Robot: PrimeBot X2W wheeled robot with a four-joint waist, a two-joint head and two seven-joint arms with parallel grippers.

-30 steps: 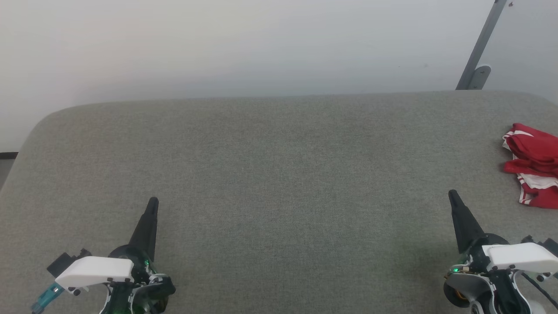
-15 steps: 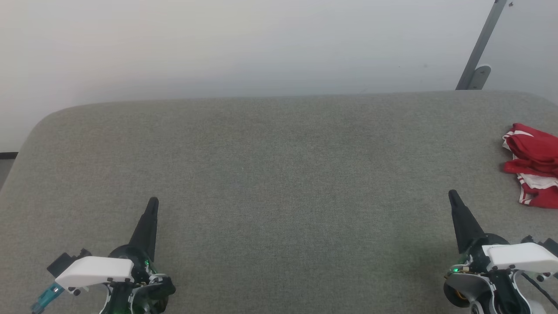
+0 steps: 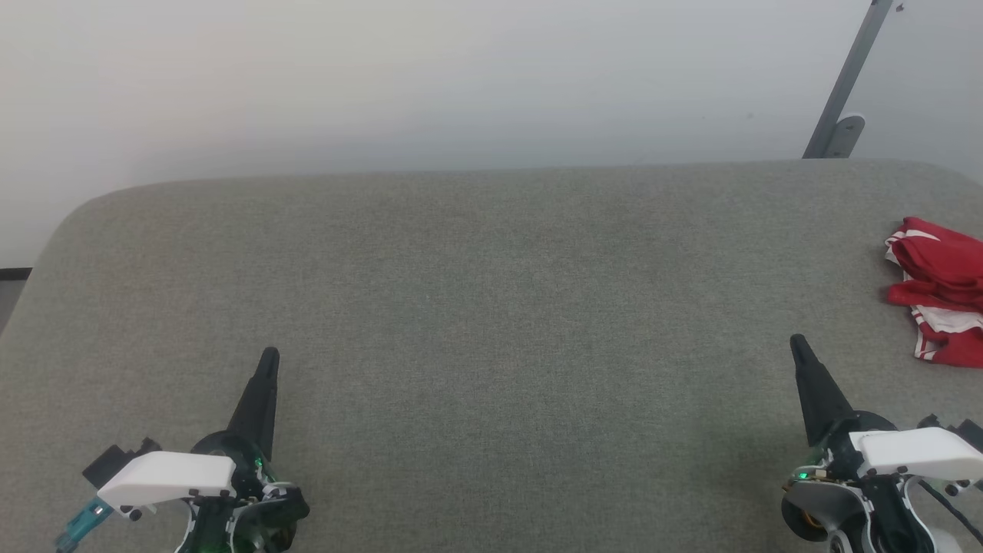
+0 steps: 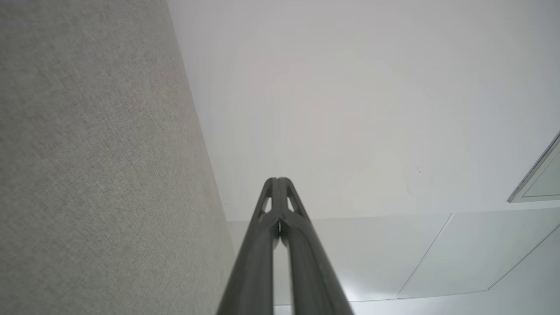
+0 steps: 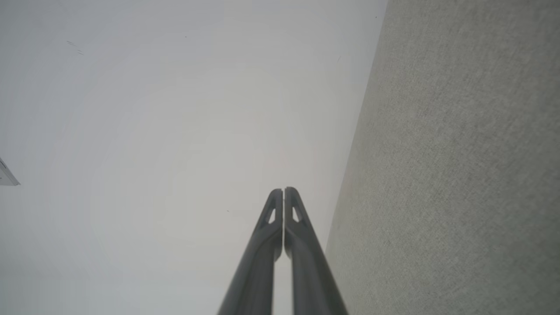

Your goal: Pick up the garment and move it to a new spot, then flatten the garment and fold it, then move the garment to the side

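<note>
The garment [image 3: 941, 288], red with white striped trim, lies crumpled at the right edge of the grey padded table [image 3: 491, 307], partly cut off by the head view's border. My right gripper [image 3: 797, 343] hovers low at the lower right, shut and empty, its tip a short way left of and nearer than the garment. At the lower left my left gripper [image 3: 269, 355] is also shut with nothing in it, far from the garment. The wrist views show each pair of fingers pressed together: left gripper [image 4: 277, 180], right gripper [image 5: 284, 190].
A pale wall rises behind the table's rounded far edge. A grey metal bracket [image 3: 845, 92] slants up the wall at the back right. The table's left corner curves off near a dark floor strip [image 3: 11, 273].
</note>
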